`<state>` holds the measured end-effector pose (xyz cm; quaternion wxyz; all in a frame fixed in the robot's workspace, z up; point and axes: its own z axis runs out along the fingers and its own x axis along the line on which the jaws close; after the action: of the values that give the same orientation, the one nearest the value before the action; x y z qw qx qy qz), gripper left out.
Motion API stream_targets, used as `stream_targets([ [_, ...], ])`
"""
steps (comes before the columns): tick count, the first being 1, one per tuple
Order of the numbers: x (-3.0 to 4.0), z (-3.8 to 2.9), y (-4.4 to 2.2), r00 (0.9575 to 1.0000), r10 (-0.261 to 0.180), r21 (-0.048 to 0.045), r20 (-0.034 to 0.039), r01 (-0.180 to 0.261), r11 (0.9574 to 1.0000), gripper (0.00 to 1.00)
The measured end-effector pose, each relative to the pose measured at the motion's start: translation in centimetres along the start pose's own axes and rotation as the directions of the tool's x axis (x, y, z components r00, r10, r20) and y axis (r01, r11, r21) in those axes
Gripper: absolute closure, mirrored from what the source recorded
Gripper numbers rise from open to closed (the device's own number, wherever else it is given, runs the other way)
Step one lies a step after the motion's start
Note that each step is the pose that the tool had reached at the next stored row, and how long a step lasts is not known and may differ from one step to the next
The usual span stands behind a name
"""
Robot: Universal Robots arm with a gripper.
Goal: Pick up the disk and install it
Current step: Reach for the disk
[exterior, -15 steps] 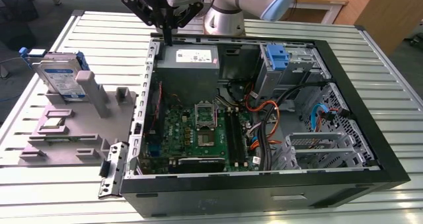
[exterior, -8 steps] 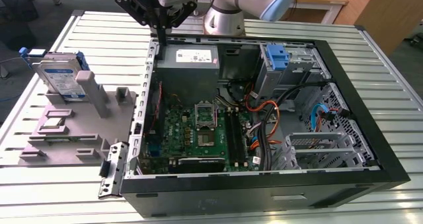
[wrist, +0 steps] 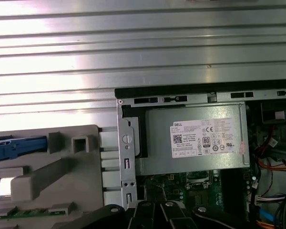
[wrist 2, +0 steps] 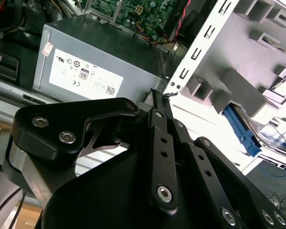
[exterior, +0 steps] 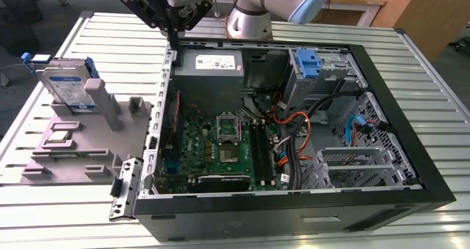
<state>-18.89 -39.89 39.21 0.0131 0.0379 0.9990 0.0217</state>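
empty tool point(exterior: 175, 38), fingers together, over the computer case point(exterior: 433, 166) corner; disk point(exterior: 66, 86) upright in grey rack point(exterior: 88, 150)

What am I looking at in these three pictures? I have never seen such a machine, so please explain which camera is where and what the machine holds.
The machine is a robot arm with a black gripper at its end. The exterior view comes from a camera off the arm. Both wrist views come from cameras riding on the arm, looking past the gripper. On the ribbed metal table lies an open computer case. At the exterior view's left, a grey holder carries the disk, standing on edge. The gripper hovers above the case's corner, near the grey power supply. It looks shut and holds nothing.
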Motion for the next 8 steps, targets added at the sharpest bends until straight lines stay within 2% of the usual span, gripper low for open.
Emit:
stream_targets([
  [8,1.04,-0.02,-0.08,1.0000,0.000,0.0000,0.0000,0.000,1.0000,0.90],
])
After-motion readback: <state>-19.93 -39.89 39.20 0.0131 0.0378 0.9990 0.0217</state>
